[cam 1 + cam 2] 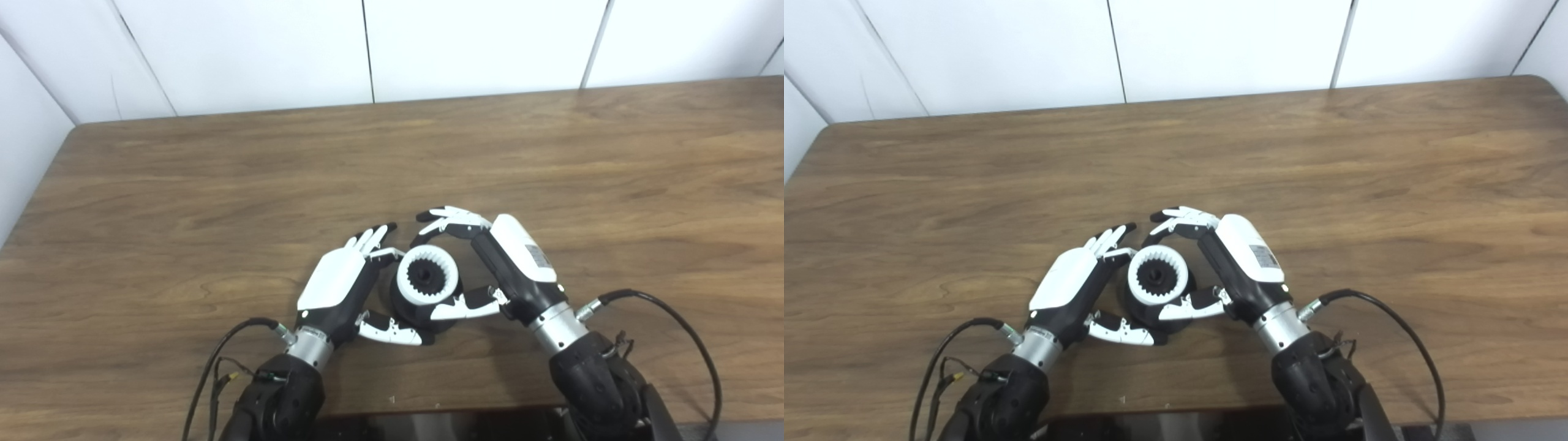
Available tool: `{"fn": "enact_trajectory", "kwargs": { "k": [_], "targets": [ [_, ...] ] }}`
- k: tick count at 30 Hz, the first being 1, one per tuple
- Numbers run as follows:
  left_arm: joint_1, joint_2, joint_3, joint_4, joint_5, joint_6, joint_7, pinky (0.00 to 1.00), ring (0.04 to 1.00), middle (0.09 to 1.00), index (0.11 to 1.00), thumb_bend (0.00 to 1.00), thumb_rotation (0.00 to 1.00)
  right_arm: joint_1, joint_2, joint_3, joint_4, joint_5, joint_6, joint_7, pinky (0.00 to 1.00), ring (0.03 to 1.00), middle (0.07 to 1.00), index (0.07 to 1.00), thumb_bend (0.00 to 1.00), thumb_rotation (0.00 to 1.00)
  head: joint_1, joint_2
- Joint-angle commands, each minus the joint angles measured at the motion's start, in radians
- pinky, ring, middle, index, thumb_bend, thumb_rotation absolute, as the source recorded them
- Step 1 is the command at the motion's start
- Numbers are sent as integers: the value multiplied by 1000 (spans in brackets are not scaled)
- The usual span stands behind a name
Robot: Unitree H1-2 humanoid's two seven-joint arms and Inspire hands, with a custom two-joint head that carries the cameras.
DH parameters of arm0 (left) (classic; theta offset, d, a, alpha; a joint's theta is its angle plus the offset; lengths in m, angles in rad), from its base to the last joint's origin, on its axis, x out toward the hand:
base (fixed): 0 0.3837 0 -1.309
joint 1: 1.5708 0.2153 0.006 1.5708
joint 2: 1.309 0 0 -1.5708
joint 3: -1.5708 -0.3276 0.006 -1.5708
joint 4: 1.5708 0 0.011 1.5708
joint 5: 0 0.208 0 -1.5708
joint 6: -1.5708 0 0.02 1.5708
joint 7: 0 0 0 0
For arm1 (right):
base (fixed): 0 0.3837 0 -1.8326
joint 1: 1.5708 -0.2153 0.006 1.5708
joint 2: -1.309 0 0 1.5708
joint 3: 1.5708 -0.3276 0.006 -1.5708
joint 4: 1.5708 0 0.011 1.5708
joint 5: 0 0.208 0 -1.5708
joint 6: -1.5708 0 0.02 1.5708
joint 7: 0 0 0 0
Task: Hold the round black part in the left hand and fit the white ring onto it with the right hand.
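The round black part (411, 309) stands on the wooden table (184, 202), near the front edge. The white ring (427, 279) sits on top of it, with the part's toothed black centre showing through the hole. My left hand (343, 285) cups the black part from the left, fingers along its far side and thumb against its near side. From the right, my right hand (490, 263) closes around the ring: its fingertips (429, 228) curl over the ring's far edge and its thumb lies against the near right edge.
White wall panels (367, 49) rise behind the table's far edge. Cables loop from both wrists over the table near its front edge. A dark part of the robot's body shows at the bottom of the picture.
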Motion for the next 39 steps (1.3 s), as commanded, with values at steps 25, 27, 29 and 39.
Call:
{"fn": "enact_trajectory", "kwargs": {
  "k": [25,27,29,39],
  "targets": [
    [-27,-18,-1,-52,10,-3,4,1000,1000,1000,639,909,363,-130,-93,9,-95,-117,81,220,902,870,791,482,519,144,0,17],
    [-27,-17,0,-54,12,-2,1,1000,1000,1000,639,909,365,-130,-94,7,-94,-118,78,221,892,868,790,482,519,144,-2,17],
    [-28,-17,1,-53,14,-2,1,1000,1000,1000,638,907,366,-129,-95,7,-94,-119,74,222,888,869,791,482,519,144,-2,18],
    [-31,-15,4,-48,10,-6,3,1000,1000,1000,639,913,363,-154,-121,7,-146,-115,183,367,955,952,920,763,808,386,-2,19]
  ]
}}
